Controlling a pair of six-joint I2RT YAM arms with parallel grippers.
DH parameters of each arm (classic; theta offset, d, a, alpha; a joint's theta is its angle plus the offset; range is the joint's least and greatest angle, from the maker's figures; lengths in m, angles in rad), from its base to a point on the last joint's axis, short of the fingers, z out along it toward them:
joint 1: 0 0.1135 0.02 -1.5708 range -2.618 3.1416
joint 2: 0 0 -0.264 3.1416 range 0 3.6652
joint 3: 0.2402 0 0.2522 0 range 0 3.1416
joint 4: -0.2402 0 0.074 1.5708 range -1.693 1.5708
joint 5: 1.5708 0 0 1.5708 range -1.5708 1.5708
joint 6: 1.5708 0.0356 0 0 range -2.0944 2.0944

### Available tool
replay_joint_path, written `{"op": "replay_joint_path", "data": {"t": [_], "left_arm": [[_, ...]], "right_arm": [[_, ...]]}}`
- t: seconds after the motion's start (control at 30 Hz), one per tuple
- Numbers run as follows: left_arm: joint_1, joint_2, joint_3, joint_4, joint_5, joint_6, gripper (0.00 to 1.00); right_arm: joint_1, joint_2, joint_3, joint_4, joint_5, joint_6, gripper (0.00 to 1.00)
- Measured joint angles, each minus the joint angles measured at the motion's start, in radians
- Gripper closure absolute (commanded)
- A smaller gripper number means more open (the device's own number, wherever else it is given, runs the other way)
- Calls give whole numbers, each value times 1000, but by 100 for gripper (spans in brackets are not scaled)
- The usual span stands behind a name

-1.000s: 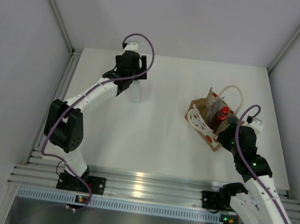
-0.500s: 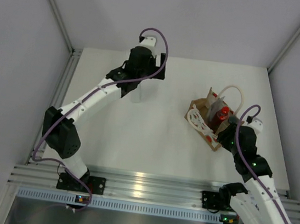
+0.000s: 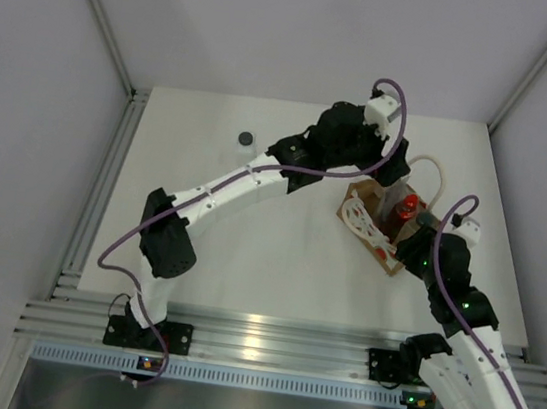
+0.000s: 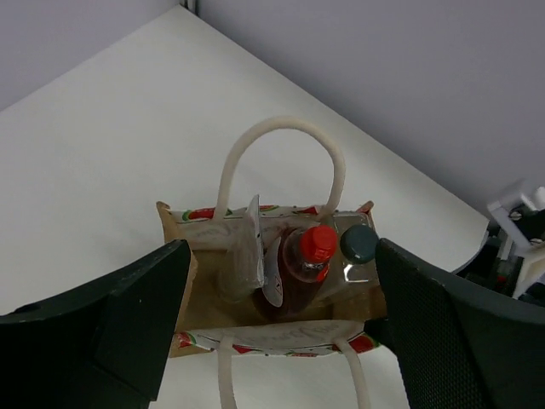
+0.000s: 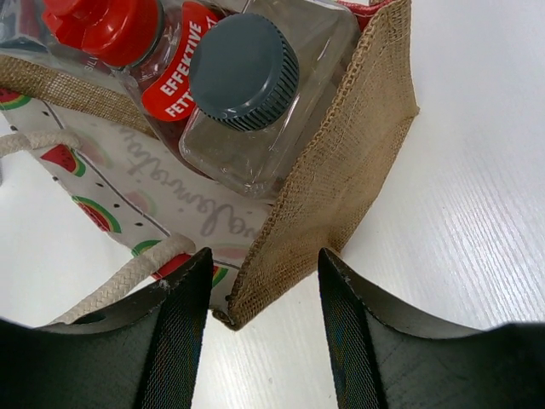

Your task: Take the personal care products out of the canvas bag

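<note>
The left tool [image 4: 281,247] hovers spread wide above the tan burlap tote [image 4: 255,335] on the right of the white worktop [image 3: 278,246], with a red-capped bottle [image 4: 317,244], grey-capped clear bottle [image 4: 358,243] and flat white tube [image 4: 253,243] inside, while the right tool [image 5: 264,256], seemingly also spread, straddles its near corner.

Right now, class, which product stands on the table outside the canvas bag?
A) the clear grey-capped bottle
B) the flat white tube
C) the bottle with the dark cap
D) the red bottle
C: the bottle with the dark cap stands alone on the table, while the red bottle, the tube and the grey-capped bottle sit inside the canvas bag.
</note>
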Motion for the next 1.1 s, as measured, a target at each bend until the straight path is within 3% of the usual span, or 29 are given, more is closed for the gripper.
{"op": "replay_joint_path", "data": {"t": [0.37, 0.6, 1.0, 1.1], "left_arm": [[-59, 244, 70, -24, -70, 17, 28], [-58, 279, 114, -19, -148, 19, 34], [-58, 391, 119, -23, -212, 19, 36], [-60, 415, 137, -22, -223, 20, 41]], "right_arm": [[0, -21, -11, 0, -26, 0, 49], [0, -39, -11, -1, -36, -4, 49], [0, -39, -11, -1, -40, -4, 49], [0, -40, -11, -1, -41, -4, 49]]}}
